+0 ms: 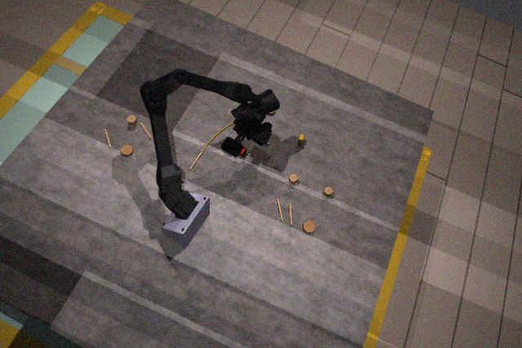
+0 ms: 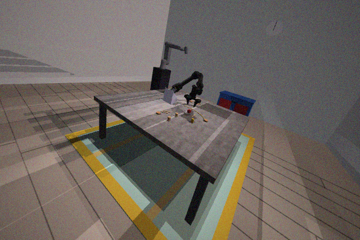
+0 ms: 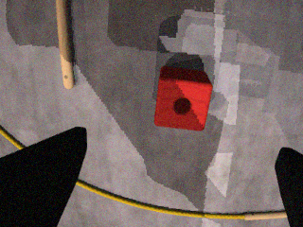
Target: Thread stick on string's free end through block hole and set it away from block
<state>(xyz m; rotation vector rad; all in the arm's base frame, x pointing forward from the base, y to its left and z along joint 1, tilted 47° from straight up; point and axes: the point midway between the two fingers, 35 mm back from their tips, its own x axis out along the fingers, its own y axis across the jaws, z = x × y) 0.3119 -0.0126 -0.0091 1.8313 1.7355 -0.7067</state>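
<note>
The red block (image 1: pixel 243 151) (image 2: pixel 189 111) (image 3: pixel 166 115) stands on the table, with the dark hole in one side facing the wrist camera. My gripper (image 1: pixel 249 140) (image 2: pixel 191 104) (image 3: pixel 187 149) is open and empty above the table, near the block. One finger partly hides the block in the top view. The yellow string (image 1: pixel 213 138) (image 3: pixel 142 205) curves out from under the gripper, and passes behind the left finger in the wrist view. The thin stick (image 1: pixel 196 160) (image 3: pixel 265 216) on its end lies on the table. The string's button (image 2: pixel 205 120) is mostly hidden by the arm in the top view.
A loose stick (image 3: pixel 63 47) lies beside the block. A small yellow object (image 1: pixel 301 139) (image 2: pixel 192 120) stands beyond the gripper. Wooden pieces (image 1: pixel 293 178) (image 1: pixel 328 191) (image 1: pixel 308 226) and two sticks (image 1: pixel 279 209) (image 1: pixel 290 213) lie to the right; more discs (image 1: pixel 131 119) (image 1: pixel 126 150) and sticks lie left of the arm.
</note>
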